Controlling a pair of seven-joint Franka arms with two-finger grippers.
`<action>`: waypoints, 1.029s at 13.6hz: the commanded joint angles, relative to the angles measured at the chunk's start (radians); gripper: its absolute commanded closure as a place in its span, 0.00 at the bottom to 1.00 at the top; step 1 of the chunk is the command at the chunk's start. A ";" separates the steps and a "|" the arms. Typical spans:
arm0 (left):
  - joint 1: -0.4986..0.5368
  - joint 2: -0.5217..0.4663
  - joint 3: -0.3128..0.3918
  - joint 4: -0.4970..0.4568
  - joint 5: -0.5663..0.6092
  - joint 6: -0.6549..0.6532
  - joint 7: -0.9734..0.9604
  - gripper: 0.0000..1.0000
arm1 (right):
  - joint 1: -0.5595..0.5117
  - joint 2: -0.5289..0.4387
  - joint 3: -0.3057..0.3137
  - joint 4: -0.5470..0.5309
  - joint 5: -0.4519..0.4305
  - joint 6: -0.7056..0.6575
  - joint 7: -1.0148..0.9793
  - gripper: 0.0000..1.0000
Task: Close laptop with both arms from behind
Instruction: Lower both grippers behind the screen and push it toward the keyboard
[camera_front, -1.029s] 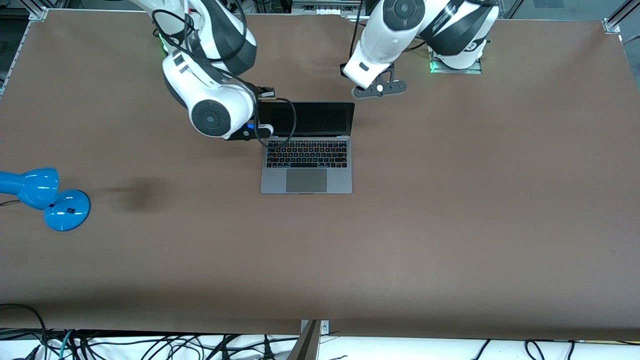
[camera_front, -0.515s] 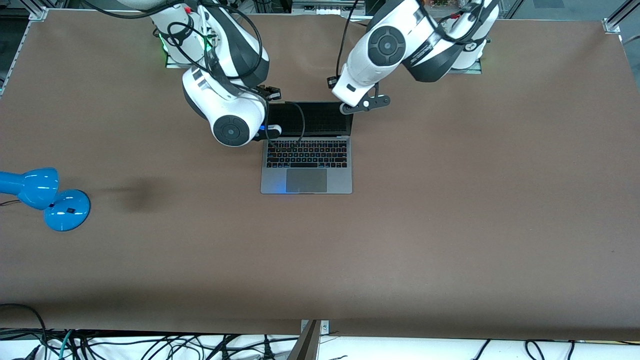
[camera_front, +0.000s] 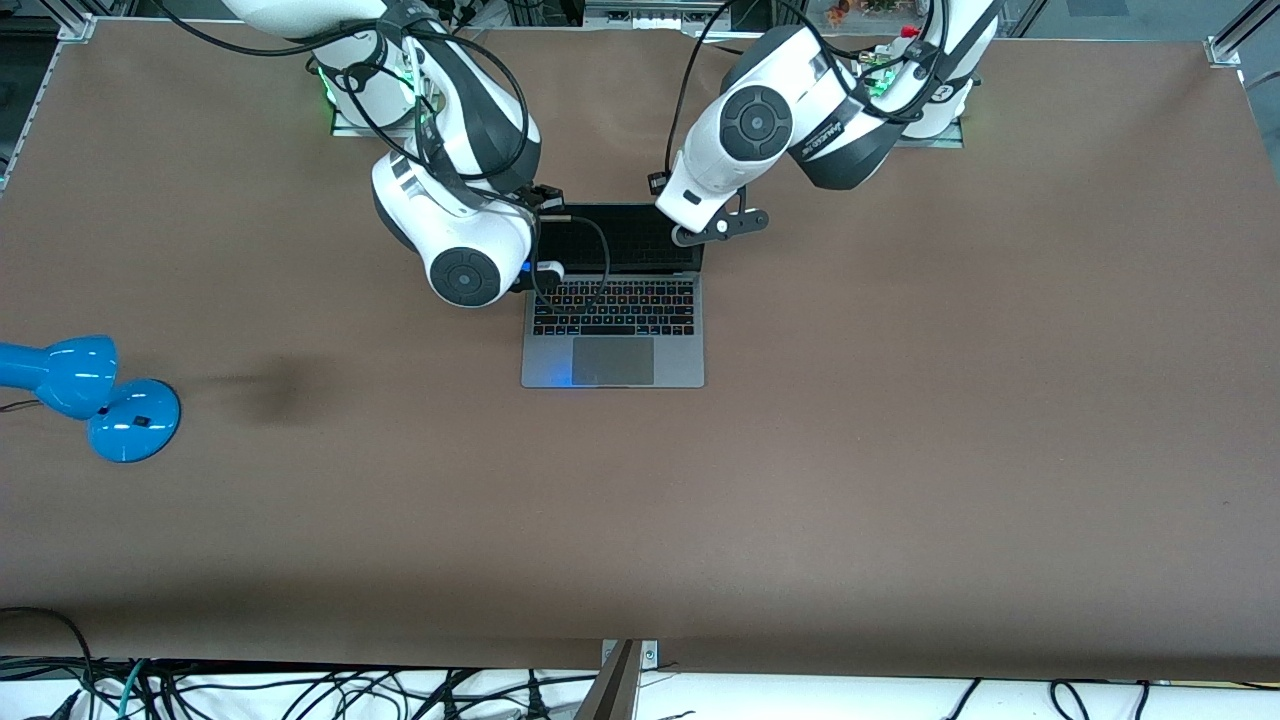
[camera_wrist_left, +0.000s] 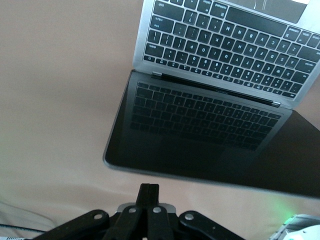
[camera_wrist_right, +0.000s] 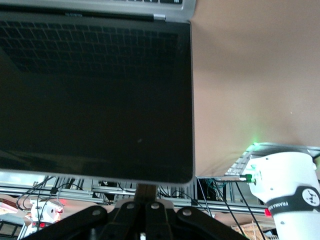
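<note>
Brown matting covers the bench (camera_front: 900, 450), which fills nearly the whole front view.

Two white arms with black joint bands reach in from their bases along the top edge of that view. The left arm (camera_front: 790, 120) comes from its base toward the laptop's top edge at its own end; the right arm (camera_front: 450, 180) comes from its base and bends down over the laptop's other upper corner, a black cable looping from it across the screen and keys.

Open on the bench between the two arms lies the space-grey laptop (camera_front: 612, 330), its dark screen (camera_front: 625, 238) standing up on the side toward the arm bases, its black keyboard (camera_front: 614, 307) and large trackpad (camera_front: 612, 361) nearer to the front camera. A faint blue glow shows on its front edge beside the trackpad.

A blue desk lamp (camera_front: 95, 395) sits near the right arm's end of the bench, well apart from the laptop.

The left gripper (camera_wrist_left: 148, 200) has its fingers pressed together on nothing; in the left wrist view their tip sits just above the screen's top edge near one corner, whether touching I cannot tell. The right gripper (camera_wrist_right: 145, 196) is likewise fully closed and empty, its tip right at the top edge of the screen near the other corner in the right wrist view, with the lid's rim just in front of it.
</note>
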 joint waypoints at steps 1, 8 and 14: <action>0.005 0.017 -0.003 0.011 0.029 0.022 0.003 1.00 | -0.013 -0.004 0.004 -0.005 -0.018 0.021 -0.020 1.00; 0.015 0.046 0.021 0.050 0.077 0.022 0.027 1.00 | -0.018 -0.004 0.002 0.000 -0.110 0.119 -0.022 1.00; 0.015 0.108 0.032 0.106 0.109 0.024 0.027 1.00 | -0.033 -0.002 -0.004 0.006 -0.116 0.207 -0.025 1.00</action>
